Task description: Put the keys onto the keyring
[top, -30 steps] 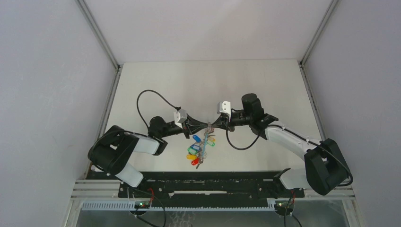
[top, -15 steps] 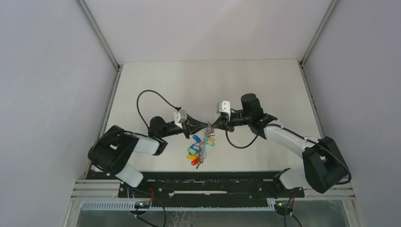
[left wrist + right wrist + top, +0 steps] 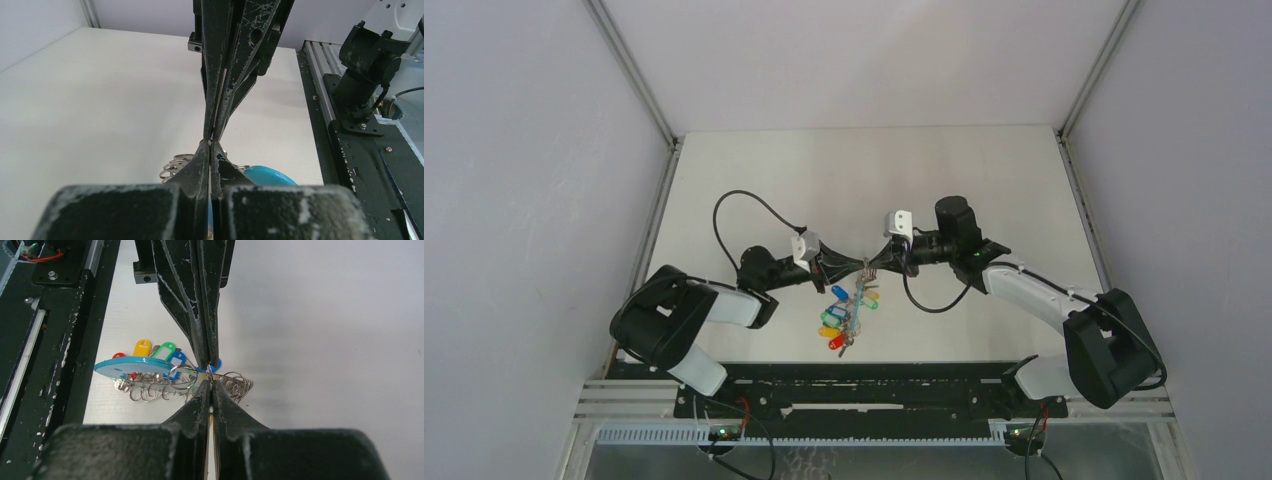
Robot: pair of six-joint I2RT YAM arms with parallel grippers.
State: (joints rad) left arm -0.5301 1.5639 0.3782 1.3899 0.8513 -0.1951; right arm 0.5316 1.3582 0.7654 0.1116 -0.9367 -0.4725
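The left claw [image 3: 855, 268] and the right claw [image 3: 876, 265] are meeting tip to tip above the middle of the counter [image 3: 754, 170]. Both claws are pressed together, with no gap showing between their fingers. At the meeting point they are pinching a thin silvery loop. It seems to be part of the keyring [image 3: 132, 365], but the wrist views are too close to say which part exactly.

From this pinched point the keyring is stretching away toward the near edge of the counter, in the direction of the black rail [image 3: 50, 340]. In the right wrist view its turquoise part is showing almost edge-on, to the left of the claw tips. A row of small silvery rings [image 3: 150, 391] is lying just under it. A tight silvery coil [image 3: 239, 385] is sitting on the other side of the tips, very near them.

The keys [image 3: 829, 331] are gathered along the keyring, just beside its turquoise part. Their heads in blue, green, yellow and red are fanning out, the red one nearest to the rail. The whole bunch is lying between the two arms, on the near side of both claws. Whether it is resting on the counter or hanging a little above it, I cannot tell.
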